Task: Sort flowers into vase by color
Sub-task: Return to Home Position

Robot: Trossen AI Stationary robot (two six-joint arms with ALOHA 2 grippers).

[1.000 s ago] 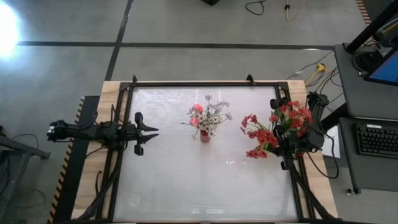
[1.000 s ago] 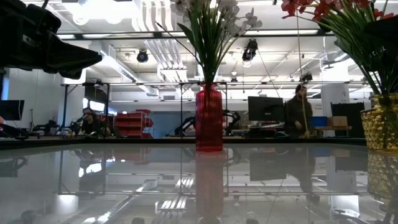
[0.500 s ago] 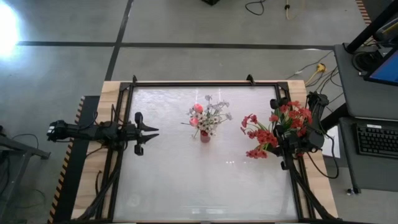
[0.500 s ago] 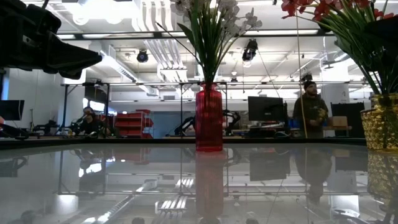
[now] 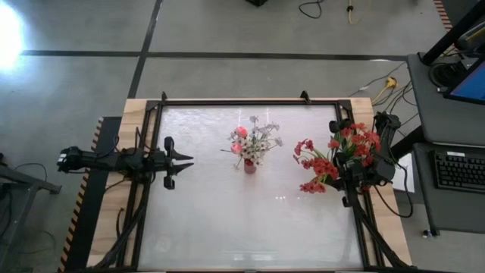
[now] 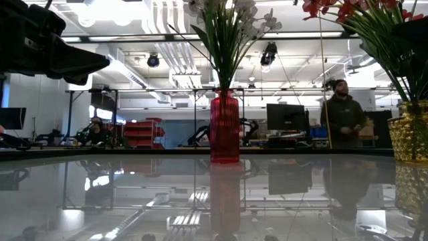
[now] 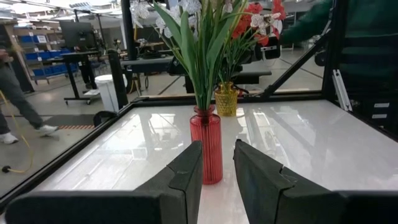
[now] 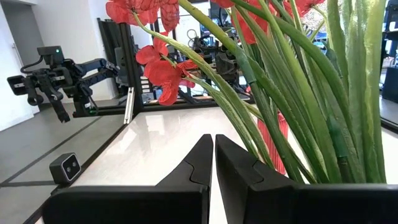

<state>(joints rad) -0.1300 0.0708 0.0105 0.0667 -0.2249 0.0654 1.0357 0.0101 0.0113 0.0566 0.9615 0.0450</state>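
Note:
A red glass vase (image 5: 249, 165) stands at the table's middle and holds white blossom sprays (image 5: 263, 139) and pink buds (image 5: 241, 133) on green stems. A gold vase (image 6: 409, 130) near the right edge holds the red blooms (image 5: 333, 158). My left gripper (image 5: 183, 161) hovers level at the left edge, open, pointing at the red vase (image 7: 206, 146), nothing between its fingers. My right gripper (image 8: 214, 155) is shut and empty, right beside the red flowers' green stems (image 8: 298, 93); from above the blooms hide it.
A black frame (image 5: 242, 102) runs round the glossy white tabletop. A small camera (image 8: 65, 167) sits at the table's edge. A desk with a keyboard (image 5: 460, 168) stands beyond the right edge. A person (image 6: 342, 114) stands in the room behind the table.
Both arms and both vases have kept still. The person behind the table has stepped toward the right in the low view.

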